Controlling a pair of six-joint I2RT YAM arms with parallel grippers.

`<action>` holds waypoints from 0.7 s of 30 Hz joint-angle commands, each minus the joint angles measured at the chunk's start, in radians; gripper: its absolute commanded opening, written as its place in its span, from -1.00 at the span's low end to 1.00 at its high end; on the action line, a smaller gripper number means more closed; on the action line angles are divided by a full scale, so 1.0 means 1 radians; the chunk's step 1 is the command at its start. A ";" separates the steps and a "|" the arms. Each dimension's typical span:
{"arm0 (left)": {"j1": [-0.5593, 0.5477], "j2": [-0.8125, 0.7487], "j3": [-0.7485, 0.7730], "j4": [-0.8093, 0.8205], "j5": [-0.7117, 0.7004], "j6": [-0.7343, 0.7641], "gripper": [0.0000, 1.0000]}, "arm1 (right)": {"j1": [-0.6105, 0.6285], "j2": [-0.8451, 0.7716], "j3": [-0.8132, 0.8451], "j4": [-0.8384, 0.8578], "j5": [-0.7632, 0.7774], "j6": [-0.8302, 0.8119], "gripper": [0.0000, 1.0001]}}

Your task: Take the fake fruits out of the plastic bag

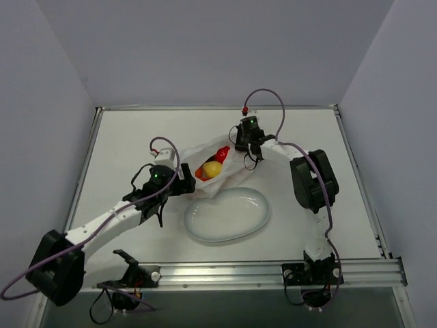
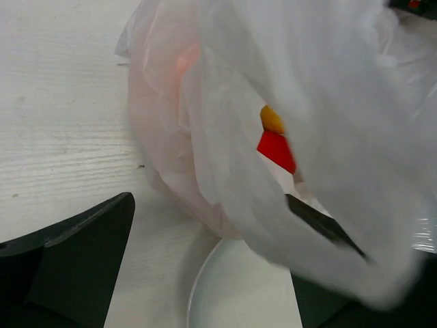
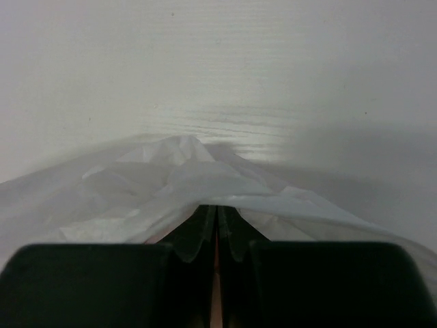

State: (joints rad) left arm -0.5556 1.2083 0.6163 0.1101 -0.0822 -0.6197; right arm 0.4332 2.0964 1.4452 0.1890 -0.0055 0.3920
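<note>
The right gripper [image 3: 217,229] clamps the far edge of the bag [image 1: 233,175]; the left gripper [image 1: 184,183] gapes beside it, fruits [image 1: 212,169] showing inside.

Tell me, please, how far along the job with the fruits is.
Done: nothing is out yet; the white plate is bare. In hand: the right end effector is shut on the plastic bag, and the left end effector sits open at its edge. Left: the fake fruits, yellow, orange and red, all lie inside the bag.

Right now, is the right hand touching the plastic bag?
Touching. The right wrist view shows the right hand shut on the plastic bag, with the film gathered at its closed tips and draped over them.
</note>
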 commanded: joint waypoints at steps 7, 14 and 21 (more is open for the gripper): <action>-0.053 -0.377 0.163 -0.492 -0.077 0.035 0.19 | 0.042 -0.150 -0.088 0.017 0.059 -0.008 -1.00; -0.154 -0.368 0.359 -0.619 -0.084 0.086 -0.76 | 0.050 -0.183 -0.115 0.017 0.070 -0.008 -1.00; -0.343 0.006 0.644 -0.609 -0.254 0.230 -0.94 | 0.052 -0.223 -0.147 0.013 0.067 -0.007 -1.00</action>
State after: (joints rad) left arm -0.8734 1.0782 1.1698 -0.4747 -0.2569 -0.4797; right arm 0.4801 1.9495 1.3064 0.1978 0.0418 0.3916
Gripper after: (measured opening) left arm 0.028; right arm 0.001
